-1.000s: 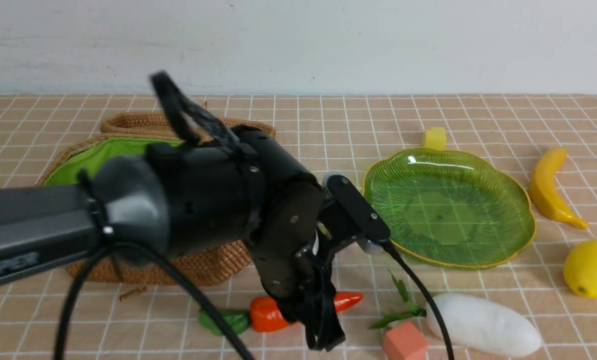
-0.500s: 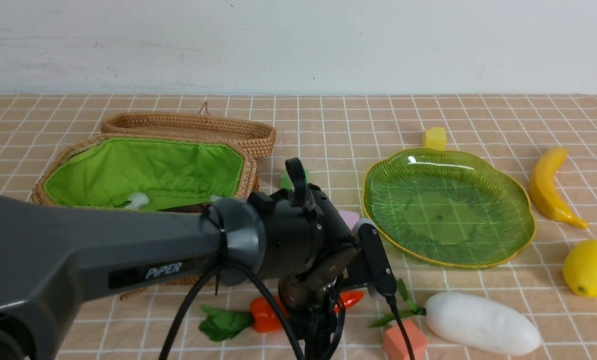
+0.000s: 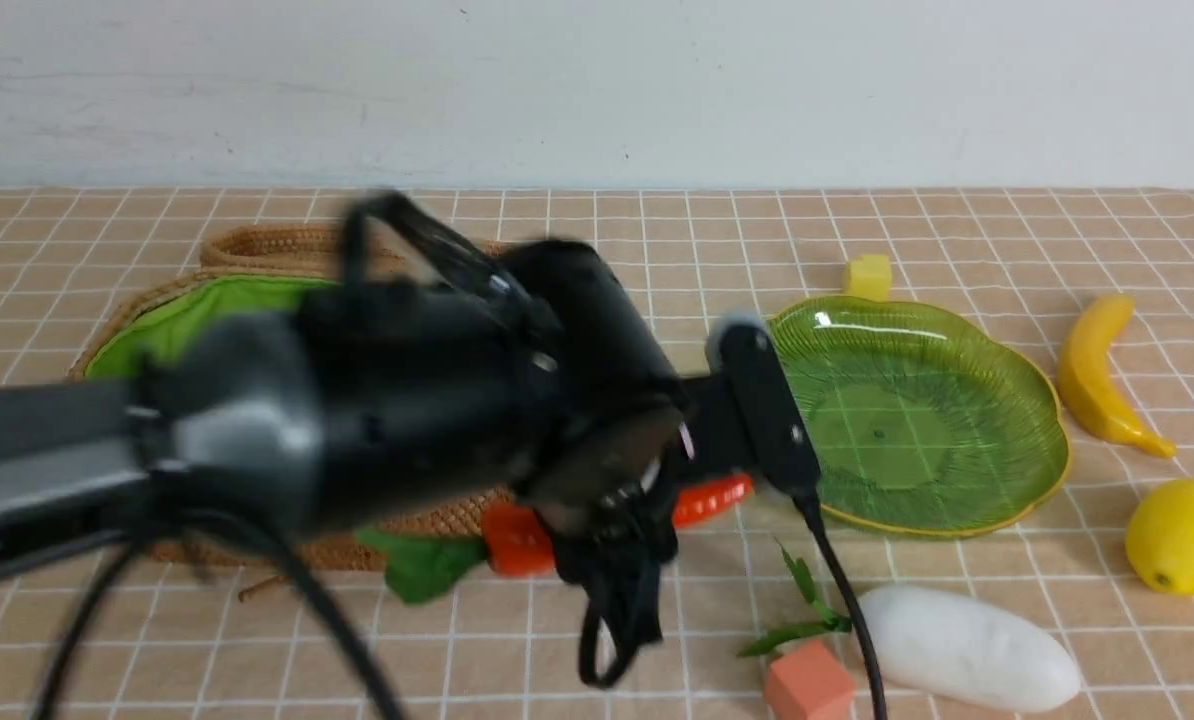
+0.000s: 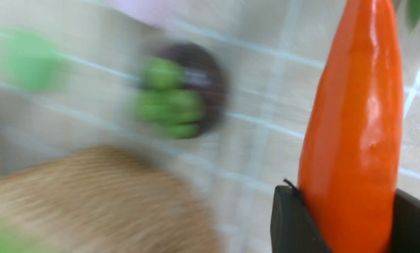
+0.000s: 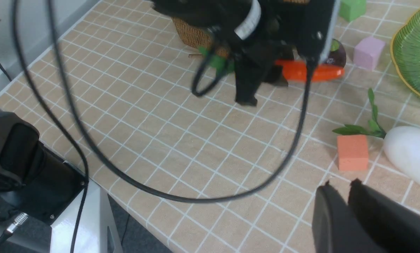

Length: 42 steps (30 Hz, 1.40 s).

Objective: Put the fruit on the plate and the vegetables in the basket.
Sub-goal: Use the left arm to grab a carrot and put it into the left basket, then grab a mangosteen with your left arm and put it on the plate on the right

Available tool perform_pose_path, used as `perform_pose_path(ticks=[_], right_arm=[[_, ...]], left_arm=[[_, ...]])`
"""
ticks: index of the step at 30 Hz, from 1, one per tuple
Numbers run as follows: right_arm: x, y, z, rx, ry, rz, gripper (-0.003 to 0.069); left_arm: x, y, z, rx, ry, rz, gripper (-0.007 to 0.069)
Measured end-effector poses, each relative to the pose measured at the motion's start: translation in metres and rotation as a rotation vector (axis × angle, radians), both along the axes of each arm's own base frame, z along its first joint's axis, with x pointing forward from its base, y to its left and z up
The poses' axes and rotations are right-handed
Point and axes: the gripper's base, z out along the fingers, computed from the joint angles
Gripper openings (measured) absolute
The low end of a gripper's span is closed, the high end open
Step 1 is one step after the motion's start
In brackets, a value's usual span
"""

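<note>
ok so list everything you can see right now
carrot: one, orange, in the left gripper, before the basket
basket: one, brown with green lining, table's left
lid: one, brown, behind basket
plate: one, green, right of centre
banana: one, yellow, right of plate
lemon: one, yellow, far right
radish: one, white, in front of plate
mangosteen: one, dark maroon, near the basket's corner
cubes: four, yellow, orange, pink, green, scattered
tablecloth: one, beige checked, under everything
left gripper: one, black, shut on carrot
right gripper: one, black, shut, holding nothing
</note>
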Motion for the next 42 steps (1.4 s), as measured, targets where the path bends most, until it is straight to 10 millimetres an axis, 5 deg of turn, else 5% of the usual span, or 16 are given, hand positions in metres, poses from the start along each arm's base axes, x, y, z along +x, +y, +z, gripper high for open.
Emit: perform_pose_path(ticks=[1, 2, 3, 7, 12, 17, 20, 24, 29, 36, 42], right_arm=[[0.000, 0.000, 0.000, 0.000, -0.007, -0.001, 0.0099], [0.001, 0.000, 0.001, 0.000, -0.010, -0.002, 0.0099], [0.001, 0.000, 0.002, -0.001, -0.029, -0.005, 0.0101], [0.003, -0.001, 0.003, 0.004, -0.049, -0.014, 0.0104], [0.003, -0.001, 0.003, 0.004, -0.052, -0.014, 0.0105], [0.003, -0.001, 0.003, 0.004, -0.052, -0.015, 0.0106], [0.003, -0.001, 0.003, 0.004, -0.052, -0.015, 0.0106], [0.003, -0.001, 0.003, 0.004, -0.052, -0.015, 0.0107], [0.003, -0.001, 0.003, 0.003, -0.050, -0.013, 0.0111], [0.001, 0.000, 0.001, -0.007, -0.032, 0.000, 0.0115], [0.000, 0.000, 0.000, -0.015, -0.019, 0.011, 0.0120]], left_arm=[[0.001, 0.017, 0.027, -0.024, -0.087, 0.009, 0.0290], [0.002, 0.022, 0.033, -0.029, -0.108, 0.016, 0.0290], [0.014, 0.048, 0.053, -0.043, -0.203, 0.064, 0.0290], [0.048, 0.089, 0.067, -0.046, -0.330, 0.132, 0.0290], [0.093, 0.126, 0.042, 0.030, -0.348, 0.173, 0.0320], [0.106, 0.135, 0.025, 0.074, -0.317, 0.188, 0.0560], [0.103, 0.135, 0.029, 0.031, -0.309, 0.211, 0.0650], [0.095, 0.127, 0.037, -0.181, -0.261, 0.312, 0.0648], [0.070, 0.093, 0.038, -0.633, 0.046, 0.607, 0.0452], [0.034, 0.042, 0.038, -0.433, 0.322, 0.309, 0.0237], [0.060, 0.012, 0.014, -0.245, 0.424, 0.130, 0.0311]])
